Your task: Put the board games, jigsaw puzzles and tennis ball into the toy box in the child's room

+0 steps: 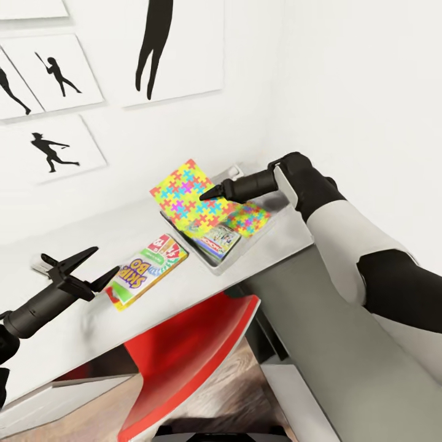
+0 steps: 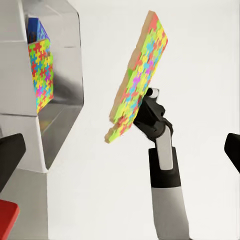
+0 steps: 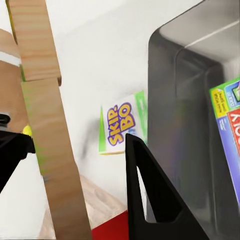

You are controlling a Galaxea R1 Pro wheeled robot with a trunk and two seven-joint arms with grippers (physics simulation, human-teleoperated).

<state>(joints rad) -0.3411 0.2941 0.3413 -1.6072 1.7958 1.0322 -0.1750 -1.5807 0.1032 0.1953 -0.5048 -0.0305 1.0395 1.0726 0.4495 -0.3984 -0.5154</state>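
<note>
Red chair (image 1: 184,350) sits nearest, tucked under the surface (image 1: 92,258); toy box (image 1: 212,263) stands at its far corner, already holding one jigsaw puzzle (image 1: 248,218) and a Monopoly box (image 1: 216,240); right gripper (image 1: 212,191) pinches the second jigsaw puzzle (image 1: 181,196) by its edge, tilted above the box; likely light, stiff, thin, prone to swivel; Skip-Bo box (image 1: 147,270) lies beside; left gripper (image 1: 92,270) gapes wide, empty.

White walls (image 1: 344,73), silhouette prints (image 1: 52,147)

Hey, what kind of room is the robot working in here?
Probably a child's bedroom or playroom: a Skip-Bo game box lies on the white table, a bright jigsaw puzzle is over the toy box, and silhouette prints hang on the wall.
</note>
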